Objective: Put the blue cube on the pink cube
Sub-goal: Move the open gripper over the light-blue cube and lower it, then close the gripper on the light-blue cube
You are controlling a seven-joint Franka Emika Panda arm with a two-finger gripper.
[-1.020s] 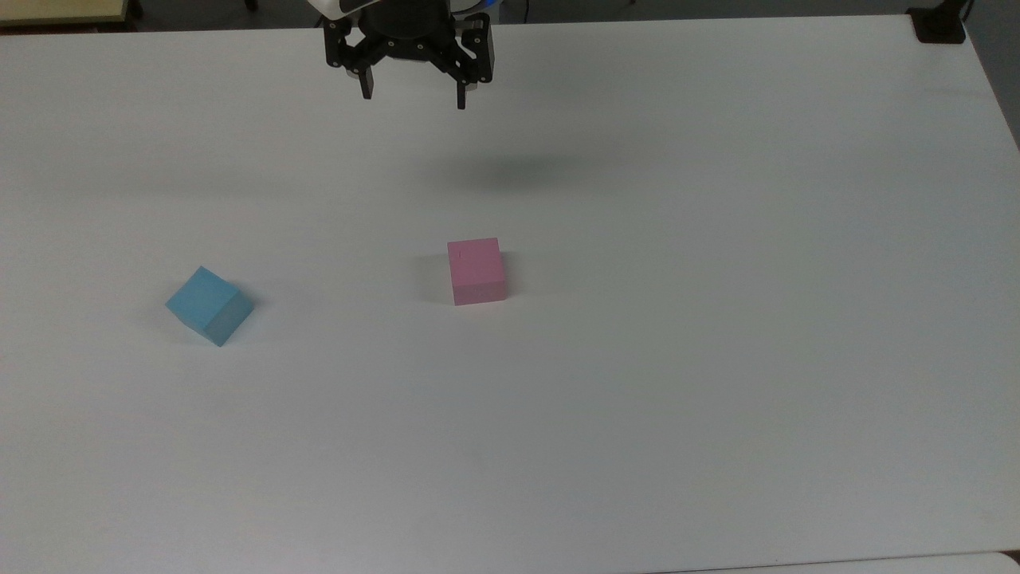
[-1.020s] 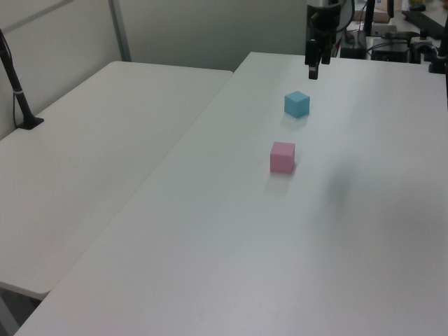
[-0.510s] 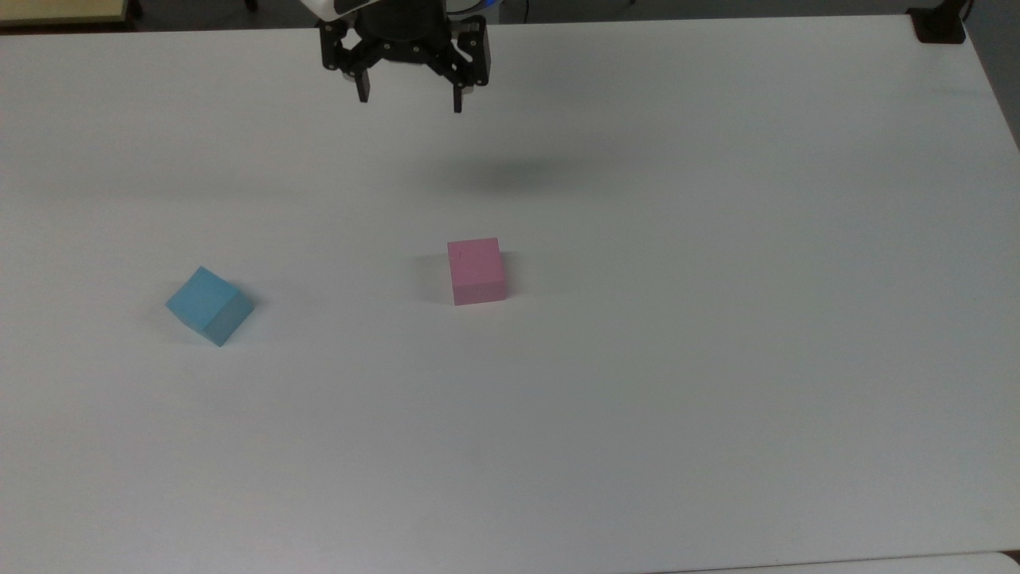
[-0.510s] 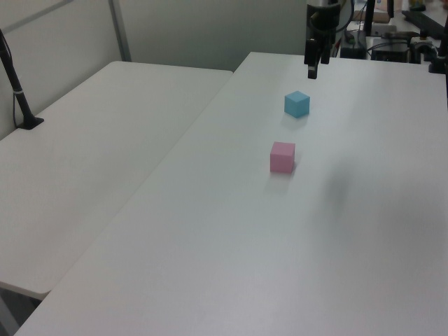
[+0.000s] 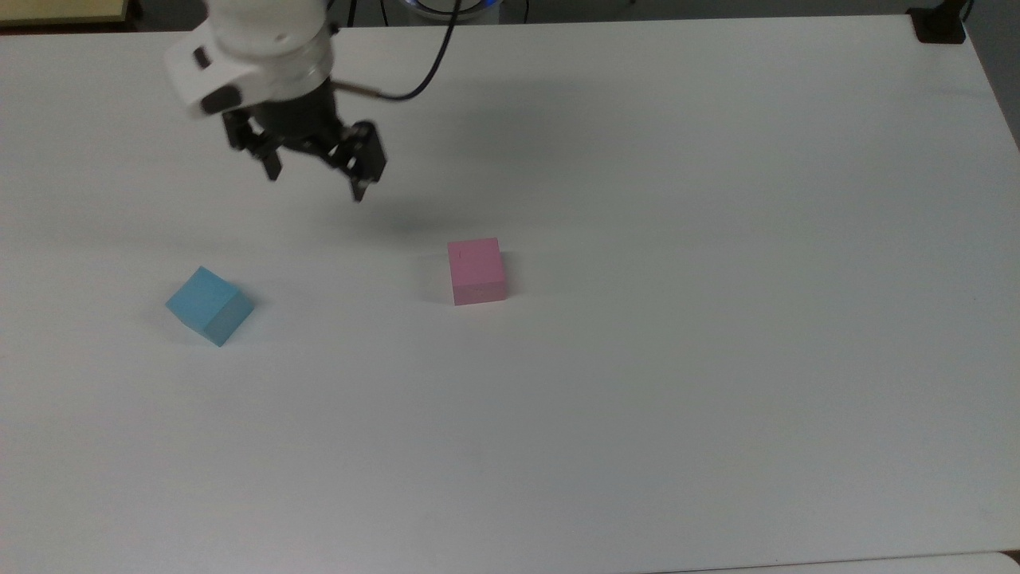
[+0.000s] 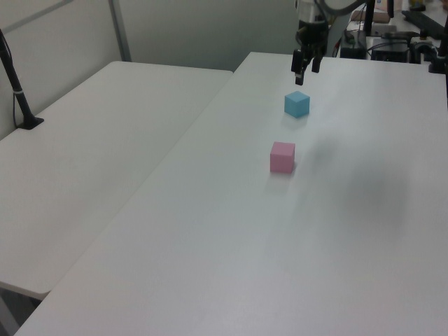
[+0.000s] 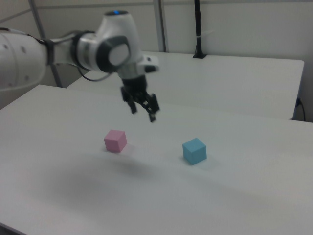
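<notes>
The jaws of the gripper [image 5: 316, 185] are spread and hold nothing. They hang in the air above the white bench [image 5: 677, 359], and they point down and a little to the side. Between the two fingers [image 5: 273, 171] there is only bare bench surface. In the left view the gripper [image 6: 306, 72] is above and just behind the blue cube [image 6: 297, 103]. In the right view the gripper [image 7: 142, 111] is above the gap between the two cubes.

The blue cube [image 5: 209, 305] sits on the bench at the top view's left, turned so that one corner points toward the near edge. It is nearer to the camera than the gripper in the top view and apart from it. The pink cube [image 5: 476, 270] sits on the bench near the middle, well apart from the blue one, with its sides almost square to the top view's edges. It has a tiny dark mark on its top face. In the right view the blue cube [image 7: 194, 150] is on the right and the pink cube [image 7: 115, 140] is on the left.

Nothing stands between the gripper and either cube. A black cable [image 5: 422, 72] runs from the white arm [image 5: 255, 48] toward the far edge. A second white table [image 6: 91, 161] stands beside the bench, at the left view's left, with a black pole [image 6: 17, 87] on it.
</notes>
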